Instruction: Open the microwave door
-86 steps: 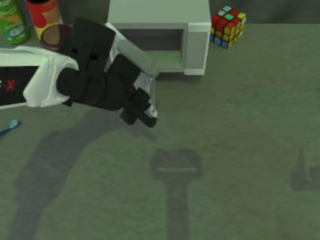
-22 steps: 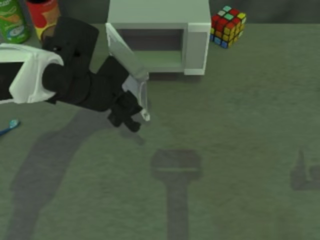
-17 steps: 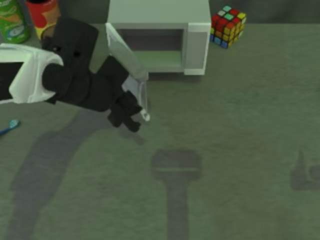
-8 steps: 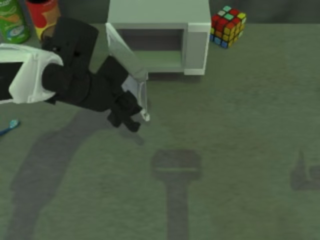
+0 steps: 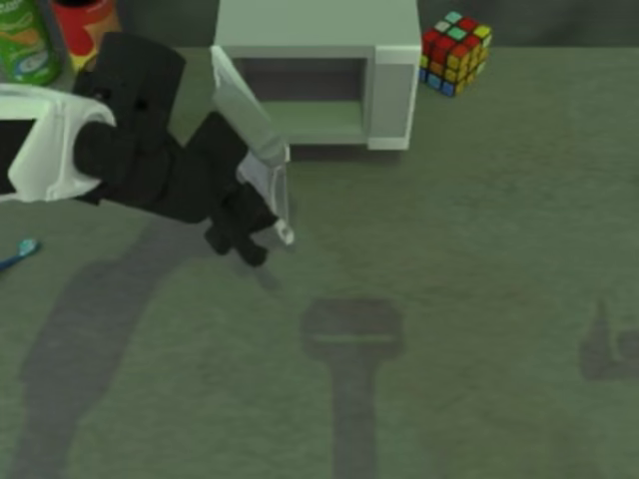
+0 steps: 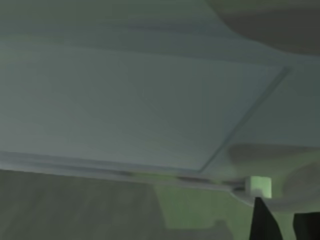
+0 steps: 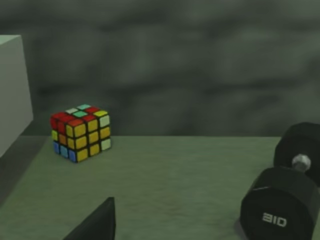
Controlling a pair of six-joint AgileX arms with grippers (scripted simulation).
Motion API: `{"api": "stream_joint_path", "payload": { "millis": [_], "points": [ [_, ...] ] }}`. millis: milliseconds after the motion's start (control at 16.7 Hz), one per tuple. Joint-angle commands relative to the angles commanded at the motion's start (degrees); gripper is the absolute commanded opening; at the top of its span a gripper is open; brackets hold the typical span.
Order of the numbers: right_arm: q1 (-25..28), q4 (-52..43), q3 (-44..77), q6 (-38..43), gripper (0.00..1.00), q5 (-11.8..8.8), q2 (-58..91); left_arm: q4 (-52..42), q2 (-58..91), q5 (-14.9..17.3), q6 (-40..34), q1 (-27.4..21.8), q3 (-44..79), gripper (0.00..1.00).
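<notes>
The pale microwave (image 5: 319,30) stands at the back middle of the table, its cavity showing. The microwave door (image 5: 248,108) is swung out to the left on its hinge, and its grey window fills the left wrist view (image 6: 140,110). My left gripper (image 5: 256,228) is at the door's free edge, shut on the slim white handle (image 5: 283,212). The handle's end post (image 6: 260,186) shows just above the dark fingertips (image 6: 264,224). My right gripper (image 7: 160,235) is parked off the top view's right side, open, with one fingertip (image 7: 97,225) showing.
A colour cube (image 5: 454,52) sits right of the microwave and also shows in the right wrist view (image 7: 80,132). A green can (image 5: 25,40) and a red can (image 5: 85,28) stand at the back left. A blue toothbrush (image 5: 18,254) lies at the left edge. A black dumbbell (image 7: 285,200) rests near my right gripper.
The door has swung wider, its free edge moving left and away from the cavity. My left gripper has moved left with the handle. The right arm has not moved.
</notes>
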Motion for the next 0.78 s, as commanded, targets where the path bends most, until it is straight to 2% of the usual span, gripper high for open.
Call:
{"api": "stream_joint_path", "payload": {
  "millis": [780],
  "points": [
    [0.0, 0.0, 0.0, 0.0, 1.0, 0.0, 0.0, -0.6, 0.1, 0.6, 1.1, 0.5, 0.0, 0.0]
  ]
}}
